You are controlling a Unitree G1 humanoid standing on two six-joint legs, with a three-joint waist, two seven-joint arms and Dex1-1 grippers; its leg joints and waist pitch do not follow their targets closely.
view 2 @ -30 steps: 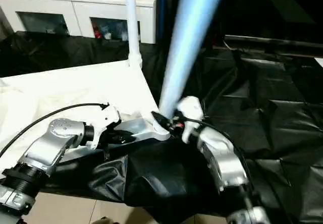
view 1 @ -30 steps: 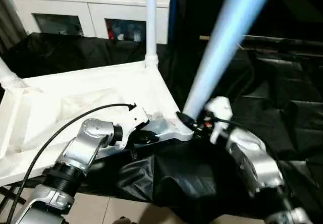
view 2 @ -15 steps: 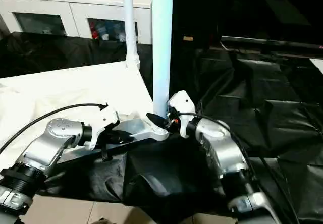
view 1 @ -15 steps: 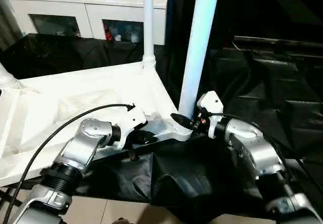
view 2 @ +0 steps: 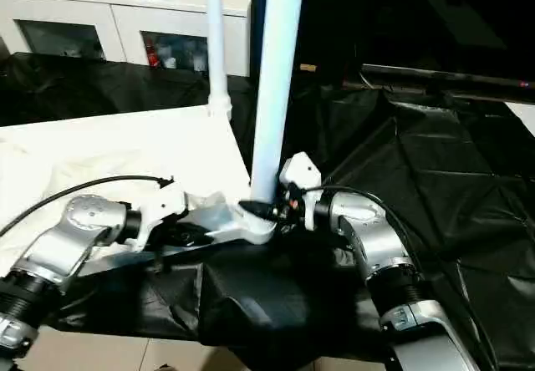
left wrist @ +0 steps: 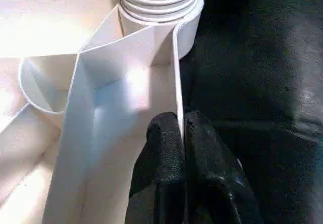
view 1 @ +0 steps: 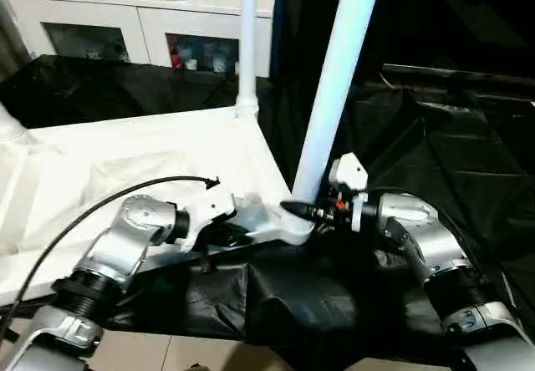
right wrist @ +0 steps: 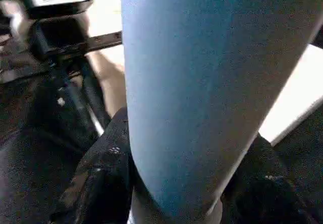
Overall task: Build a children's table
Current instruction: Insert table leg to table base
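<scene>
- Head views: the white table top lies upside down, ribbed underside up, on a surface draped in black sheeting. Whether a desk lies under the sheeting cannot be told.
- A thin white leg stands upright in the far corner socket. Part of another leg shows at the picture's left edge.
- A thicker white leg rises from the near corner socket, leaning slightly to the right at its top.
- The left claw sits at the near edge of the table top, just beside that corner, with its silver forearm and a black cable trailing back.
- The right claw reaches in from the right and meets the base of the thicker leg just above the socket.
- A white cabinet with glass doors stands at the back, with a small dark object on top.
- Left wrist view: the left claw's two black fingers are pressed together on the thin upright wall of the table top, one finger on each side. Beyond them is the corner socket with the leg's ridged end seated in it.
- Right wrist view: the leg stands between the right claw's black fingers, one finger on either side, pinching the tube.
</scene>
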